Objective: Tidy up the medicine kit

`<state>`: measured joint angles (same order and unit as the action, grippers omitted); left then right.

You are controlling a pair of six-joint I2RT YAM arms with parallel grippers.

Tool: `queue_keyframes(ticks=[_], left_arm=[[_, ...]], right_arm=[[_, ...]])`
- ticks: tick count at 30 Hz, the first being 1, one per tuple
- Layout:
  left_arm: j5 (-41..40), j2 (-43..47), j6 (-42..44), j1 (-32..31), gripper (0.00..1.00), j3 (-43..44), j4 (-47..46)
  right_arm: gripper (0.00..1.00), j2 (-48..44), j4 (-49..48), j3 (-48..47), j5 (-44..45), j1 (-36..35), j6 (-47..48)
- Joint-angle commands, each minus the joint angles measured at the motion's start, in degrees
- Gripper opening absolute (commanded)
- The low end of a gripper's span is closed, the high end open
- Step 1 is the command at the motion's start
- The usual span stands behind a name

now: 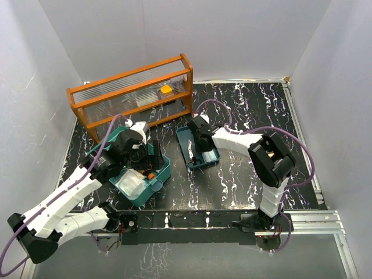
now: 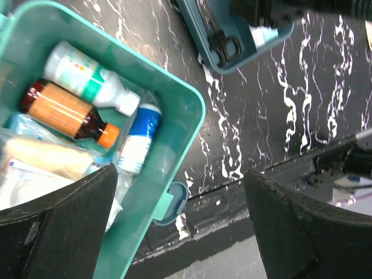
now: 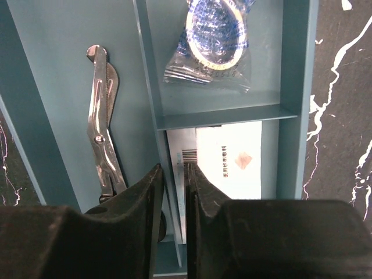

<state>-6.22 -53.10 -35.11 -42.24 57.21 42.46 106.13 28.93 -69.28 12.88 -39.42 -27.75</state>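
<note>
The teal medicine kit box (image 1: 161,172) stands open at the left, holding a white bottle (image 2: 87,75), a brown bottle with an orange cap (image 2: 67,110), a blue-white tube (image 2: 139,136) and white packets. My left gripper (image 1: 153,159) hovers open and empty over the box's near corner (image 2: 192,110), above the latch (image 2: 172,203). The tray insert (image 1: 185,141) lies on the table to the right of the box. My right gripper (image 3: 173,168) is closing on the tray's thin divider wall (image 3: 147,75). In the tray lie metal scissors (image 3: 103,128), a bagged tape roll (image 3: 214,35) and a white packet (image 3: 232,160).
The orange-brown wooden rack (image 1: 132,93) with clear ribbed panels stands behind the box, with a small orange thing (image 1: 167,89) inside. The black marbled table (image 1: 250,110) is bounded by white walls. A metal rail (image 1: 314,218) runs along the near edge.
</note>
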Motion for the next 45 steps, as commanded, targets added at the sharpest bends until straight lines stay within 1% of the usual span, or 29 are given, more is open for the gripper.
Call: queue_keyframes(ticks=[1,4,8,12,14,18,20,26,34,37,41,45], left_arm=[[9.20,0.02,1.01,-0.23,0.89,-1.53,-1.17],[12.89,-0.76,1.93,-0.21,0.89,-2.36,-1.84],[13.45,-2.23,2.77,-0.21,0.89,-2.63,-0.70],[16.83,-3.43,4.03,-0.21,0.88,-3.21,-1.09],[19.51,-4.78,5.50,-0.21,0.88,-4.21,-1.25],[19.00,-8.21,7.45,-0.21,0.86,-4.91,1.54],[19.51,-8.78,7.84,-0.21,0.85,-5.03,1.31],[22.78,-10.93,7.91,-0.22,0.81,-5.29,-3.76],[24.93,-20.12,4.38,-0.30,0.74,-0.51,-13.86],[22.54,-23.82,0.41,-0.30,0.73,2.10,-16.73],[24.02,-27.35,-4.54,-0.37,0.72,4.22,-22.66],[22.49,-29.79,-6.52,-0.39,0.72,5.78,-25.68]], right_arm=[[0.16,0.58,-1.48,-3.12,0.14,0.66,1.58],[0.14,1.28,-1.51,-3.63,0.23,0.70,2.03],[0.10,1.88,-1.46,-4.34,0.50,0.65,2.32],[0.00,1.89,-1.59,-4.46,1.31,0.66,2.60],[0.00,1.43,-1.46,-4.22,2.44,0.66,2.15],[0.00,-1.00,-1.42,-2.40,4.29,0.73,0.70],[0.00,-2.82,-1.42,-1.06,4.97,0.63,-0.10],[0.00,-9.26,-1.15,3.45,7.65,0.74,-2.37],[0.00,-12.99,-1.37,8.69,7.83,1.86,-4.60],[0.00,-14.16,-1.41,10.47,7.30,2.43,-5.10],[0.00,-15.58,-1.94,13.03,6.97,3.41,-5.38],[0.00,-16.96,-2.86,15.54,6.16,4.91,-5.56]])
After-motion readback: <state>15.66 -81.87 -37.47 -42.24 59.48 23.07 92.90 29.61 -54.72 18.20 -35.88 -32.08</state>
